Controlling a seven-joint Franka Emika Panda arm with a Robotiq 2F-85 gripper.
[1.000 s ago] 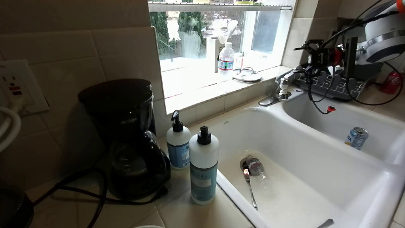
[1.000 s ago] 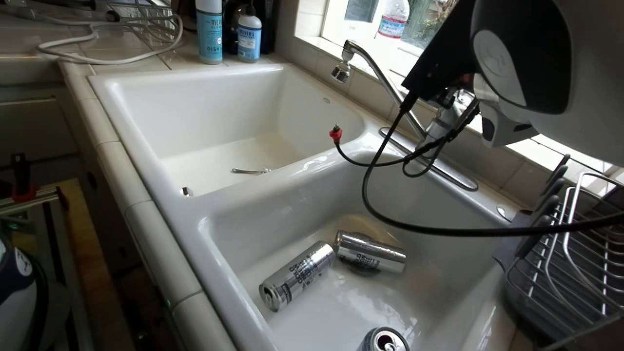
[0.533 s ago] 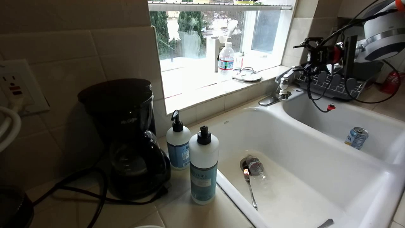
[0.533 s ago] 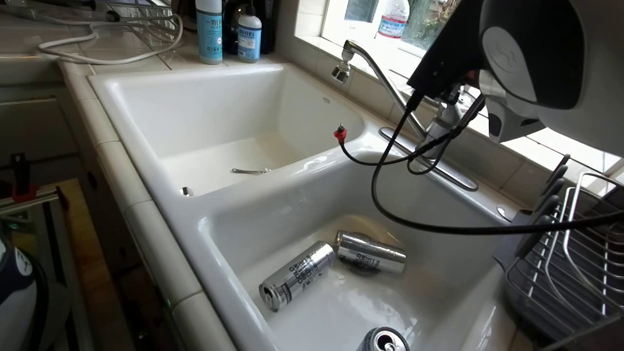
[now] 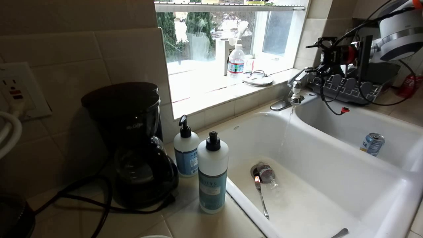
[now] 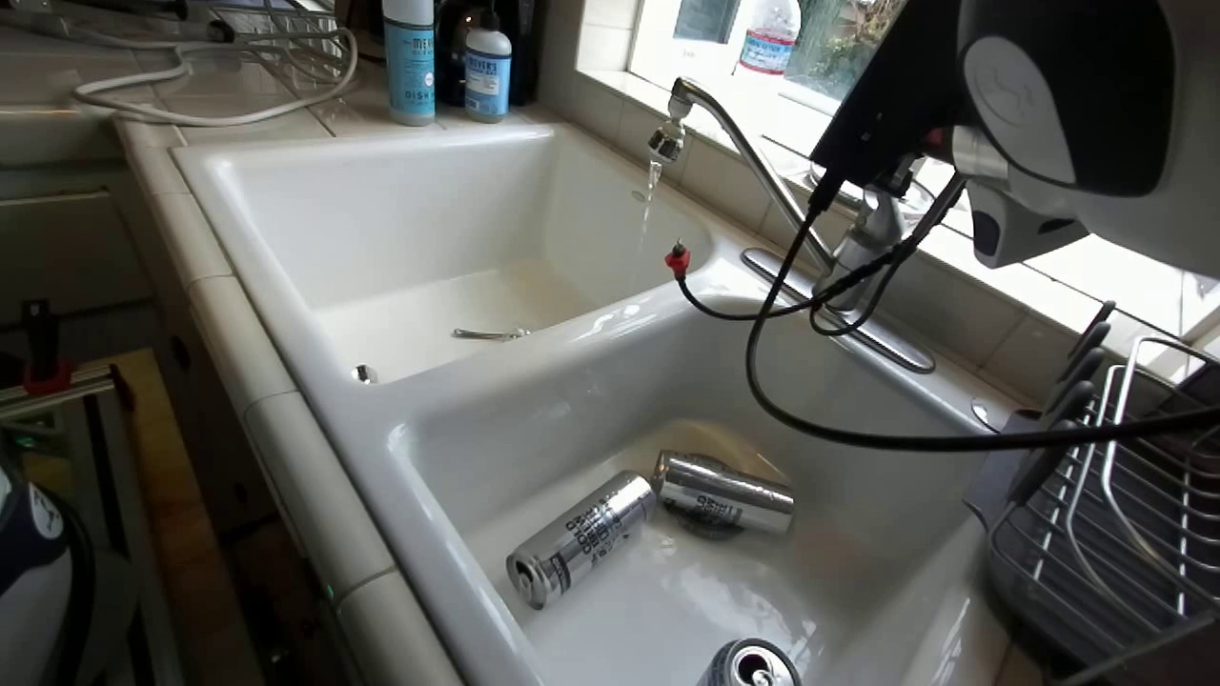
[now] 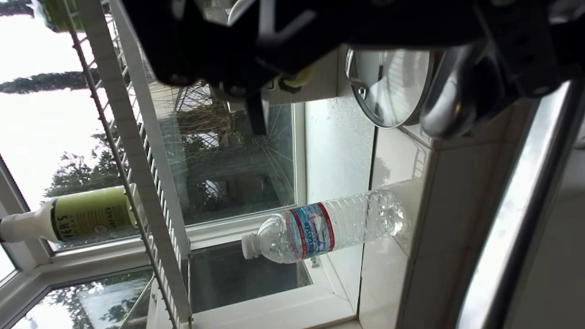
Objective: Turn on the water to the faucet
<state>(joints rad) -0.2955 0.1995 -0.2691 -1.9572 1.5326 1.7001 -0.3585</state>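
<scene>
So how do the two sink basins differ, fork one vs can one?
Flow: a water stream from the faucet falls into the fork basin; none shows falling into the can basin.
Contents: the fork basin holds a fork; the can basin, three visible cans.
Neighbours: soap bottles stand beside the fork basin, a dish rack beside the can basin.
Shared: both are white.

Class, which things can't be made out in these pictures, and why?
Whether the gripper touches the faucet: hidden behind the arm in an exterior view, behind dark gripper parts in the wrist view.
Where the water lands: too faint low down in both exterior views.
Rest of the utensil: cut off by an exterior view's bottom edge.
Rest of the nearest can: cut off likewise, exterior view.
</scene>
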